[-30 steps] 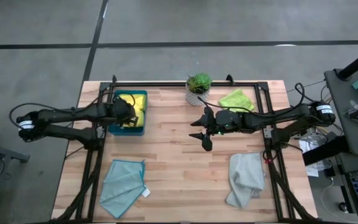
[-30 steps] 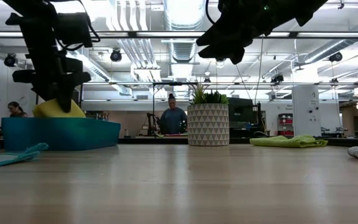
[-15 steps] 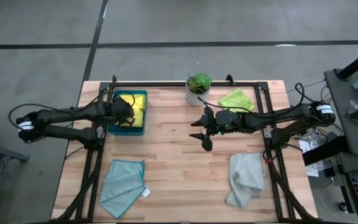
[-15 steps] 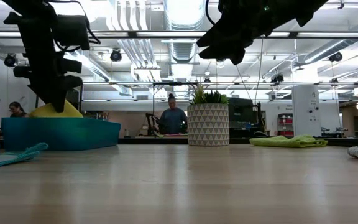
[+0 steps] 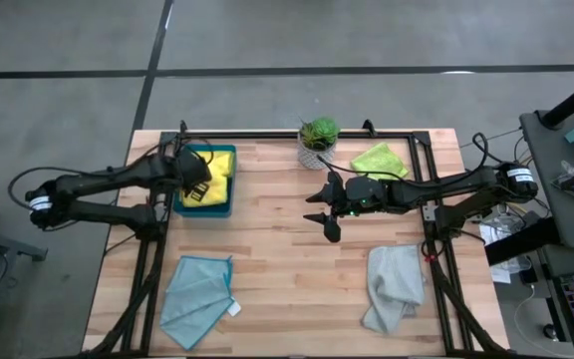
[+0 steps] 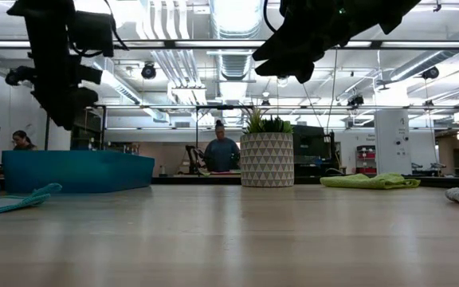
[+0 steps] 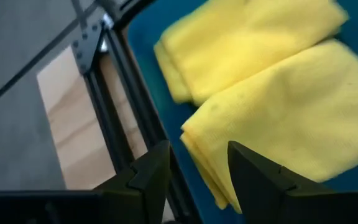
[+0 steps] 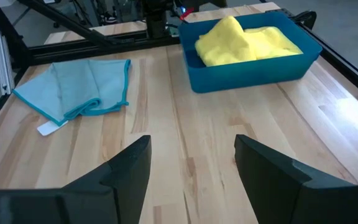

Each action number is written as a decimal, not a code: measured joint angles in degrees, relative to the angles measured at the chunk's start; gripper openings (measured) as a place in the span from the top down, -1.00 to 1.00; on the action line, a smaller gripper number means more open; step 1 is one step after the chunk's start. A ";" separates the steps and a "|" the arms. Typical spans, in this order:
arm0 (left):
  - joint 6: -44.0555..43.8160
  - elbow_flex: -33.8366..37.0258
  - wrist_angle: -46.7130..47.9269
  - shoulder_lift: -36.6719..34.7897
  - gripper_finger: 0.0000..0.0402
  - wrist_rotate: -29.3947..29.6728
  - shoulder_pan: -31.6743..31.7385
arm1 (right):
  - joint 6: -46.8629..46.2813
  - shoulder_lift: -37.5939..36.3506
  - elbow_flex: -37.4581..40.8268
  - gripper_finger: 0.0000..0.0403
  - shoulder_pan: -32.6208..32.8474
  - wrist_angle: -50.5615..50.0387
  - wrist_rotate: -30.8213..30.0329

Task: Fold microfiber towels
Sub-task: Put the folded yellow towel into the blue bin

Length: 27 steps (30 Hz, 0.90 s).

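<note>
Wooden table (image 5: 277, 249) under a workshop ceiling; teal towel (image 5: 196, 297) lower left in the high view, grey towel (image 5: 391, 287) lower right, green towel (image 5: 381, 160) upper right. Risk: left gripper (image 5: 195, 179), fingers apart and empty just above the tray (image 5: 181, 207) at upper left, snagging the two folded yellow towels (image 7: 272, 93) inside and undoing folds. Right gripper (image 5: 324, 221) mid-frame, jaws wide, holding nothing.

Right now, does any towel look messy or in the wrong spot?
Nothing is spilled or damaged. The pale grey towel lies rumpled near the table's right front, less tidy than the lime green towel or the yellow towels in the tray.
</note>
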<state>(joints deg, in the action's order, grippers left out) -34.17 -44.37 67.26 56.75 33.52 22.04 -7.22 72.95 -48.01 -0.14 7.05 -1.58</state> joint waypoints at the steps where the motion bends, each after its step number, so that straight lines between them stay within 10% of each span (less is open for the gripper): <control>1: 1.27 -0.40 -0.78 -0.02 0.27 -0.05 0.00 | 0.00 0.00 0.02 -0.10 0.00 0.02 -0.01; 14: 22.85 -0.63 -7.91 10.71 0.96 -4.96 4.95 | 0.82 0.04 0.38 -0.10 0.00 0.02 -0.04; 27: 31.80 -0.49 -9.90 24.70 1.00 -4.46 12.48 | 1.28 0.04 0.46 -0.10 0.00 0.04 -0.04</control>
<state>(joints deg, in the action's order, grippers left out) -2.37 -44.86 57.35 81.45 29.06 34.52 -5.94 72.99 -47.55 -0.14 7.09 -1.63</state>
